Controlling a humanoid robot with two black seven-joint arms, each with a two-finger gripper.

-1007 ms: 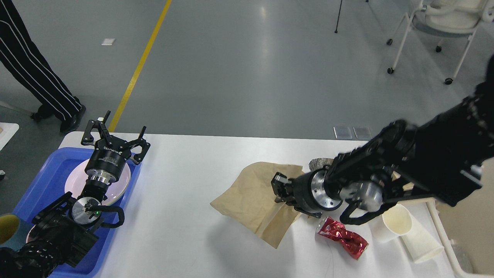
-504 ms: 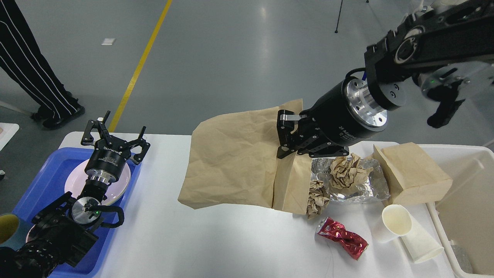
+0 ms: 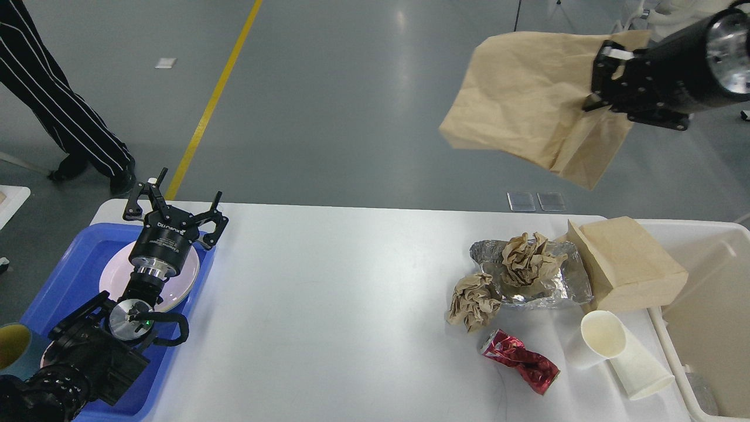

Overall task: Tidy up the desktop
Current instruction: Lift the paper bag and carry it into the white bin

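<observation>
The white desktop fills the lower view. My right gripper is shut on a flat brown paper bag and holds it high in the air, above and behind the table's far right. On the table's right lie a foil tray with a crumpled paper ball, another crumpled paper ball, a crushed red can, a tipped white paper cup and a brown paper box-shaped bag. My left gripper is open and empty above a white plate.
A blue tray at the left edge holds the plate. An off-white bin stands at the right edge. A person's striped legs are on the floor at far left. A white chair stands far right.
My right gripper took hold of the brown paper bag on the table and lifted it up and to the right, uncovering the foil tray and paper balls. The left arm has not moved.
</observation>
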